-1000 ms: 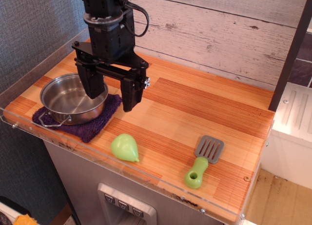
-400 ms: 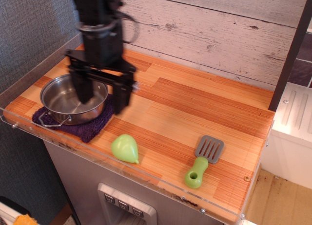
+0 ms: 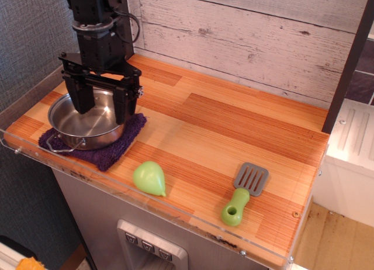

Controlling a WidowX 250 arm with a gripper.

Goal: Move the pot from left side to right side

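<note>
The pot (image 3: 87, 121) is a shallow shiny steel pot with thin wire loop handles. It sits on a purple cloth (image 3: 102, 147) at the left end of the wooden counter. My black gripper (image 3: 103, 106) hangs over the pot, open. Its left finger is above the pot's inside and its right finger (image 3: 124, 106) stands near the pot's right rim. I cannot tell whether a finger touches the rim. The far rim of the pot is hidden behind the gripper.
A green pear-shaped toy (image 3: 149, 177) lies near the front edge. A grey spatula with a green handle (image 3: 243, 193) lies at the front right. A clear plastic lip (image 3: 175, 214) edges the counter's front and right. A plank wall (image 3: 251, 36) stands behind.
My gripper has moved left, from straddling the pot's right rim to over the pot, and its fingers stand as far apart as before. The pot, toy and spatula have not moved.
</note>
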